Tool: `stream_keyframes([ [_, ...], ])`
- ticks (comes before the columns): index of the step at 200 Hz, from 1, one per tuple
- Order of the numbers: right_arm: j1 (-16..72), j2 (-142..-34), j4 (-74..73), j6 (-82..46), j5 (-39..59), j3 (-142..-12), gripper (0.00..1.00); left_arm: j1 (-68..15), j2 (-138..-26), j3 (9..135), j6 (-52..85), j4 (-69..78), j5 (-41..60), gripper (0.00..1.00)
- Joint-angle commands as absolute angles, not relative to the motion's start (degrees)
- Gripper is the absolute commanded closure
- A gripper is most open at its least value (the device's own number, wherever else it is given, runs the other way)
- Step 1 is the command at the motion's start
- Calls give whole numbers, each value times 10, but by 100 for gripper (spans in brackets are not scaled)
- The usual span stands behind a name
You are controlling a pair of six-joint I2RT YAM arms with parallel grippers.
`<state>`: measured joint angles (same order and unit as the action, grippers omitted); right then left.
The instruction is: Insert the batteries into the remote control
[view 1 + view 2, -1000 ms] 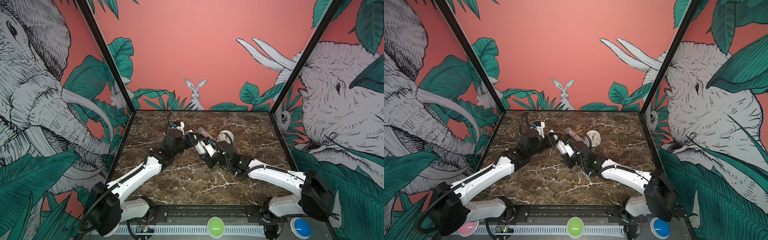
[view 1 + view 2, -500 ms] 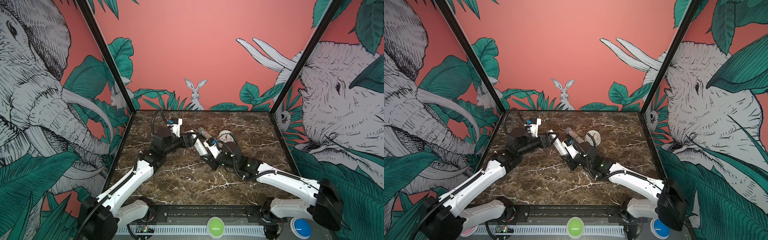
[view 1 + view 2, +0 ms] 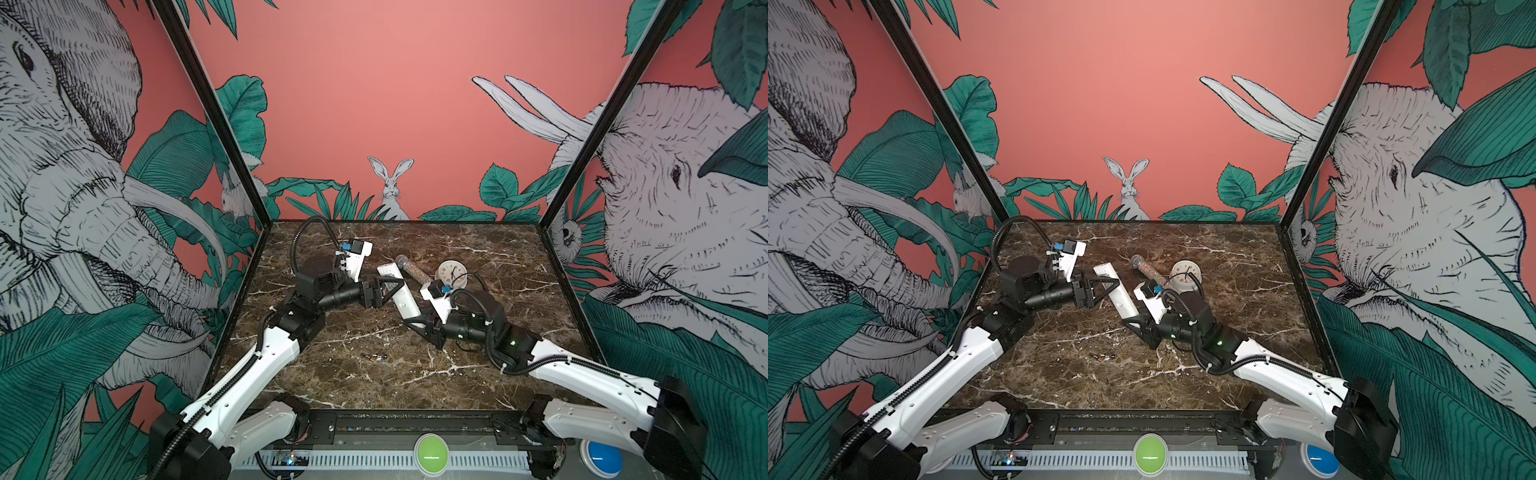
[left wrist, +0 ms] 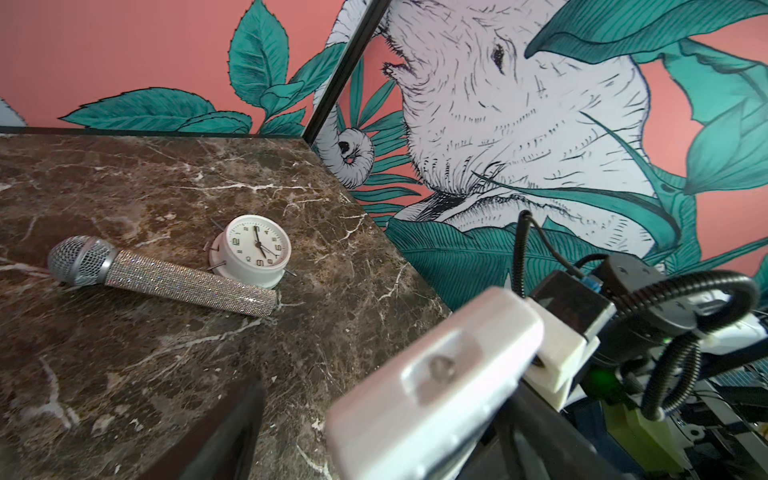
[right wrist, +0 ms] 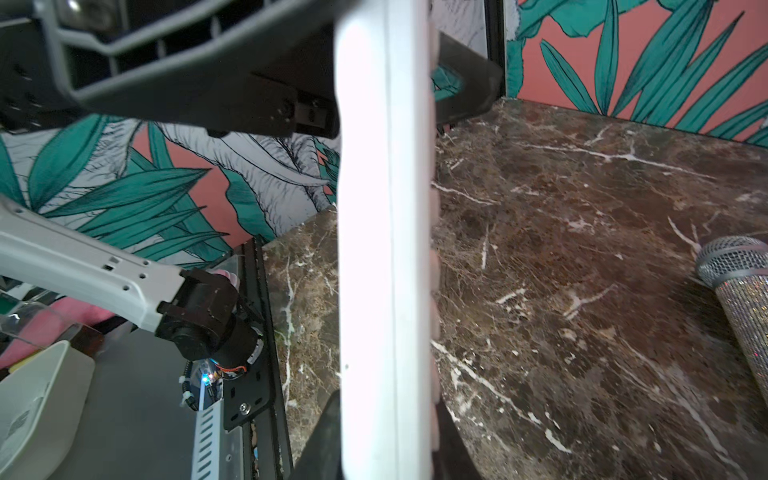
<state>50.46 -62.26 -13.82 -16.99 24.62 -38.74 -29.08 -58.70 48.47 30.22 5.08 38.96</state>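
My right gripper (image 3: 417, 323) is shut on the near end of the white remote control (image 3: 407, 305) and holds it off the marble, tilted toward the back left. In the right wrist view the remote control (image 5: 386, 249) runs edge-on out of the shut jaws. My left gripper (image 3: 388, 289) is open, with its fingers either side of the remote's middle. The left wrist view shows the remote's blurred end (image 4: 432, 382) between the spread fingers (image 4: 224, 432). The tiny dark batteries (image 3: 374, 356) with gold ends lie on the marble nearer the front, apart from both grippers.
A glittery microphone (image 3: 413, 271) with a silver mesh head lies behind the remote, touching a round white clock (image 3: 453, 274) at the back right. Black frame posts and printed walls close in the marble table (image 3: 478, 374) on three sides.
My left gripper's jaws have spread wide around the remote and that arm has risen. My right arm has risen a little, keeping its hold on the remote.
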Motion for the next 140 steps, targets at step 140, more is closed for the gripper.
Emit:
stream_keyframes([
  [140, 502, -642, -364, -229, 405, -366, 100, -287, -601, 459, 393, 254, 487, 14],
])
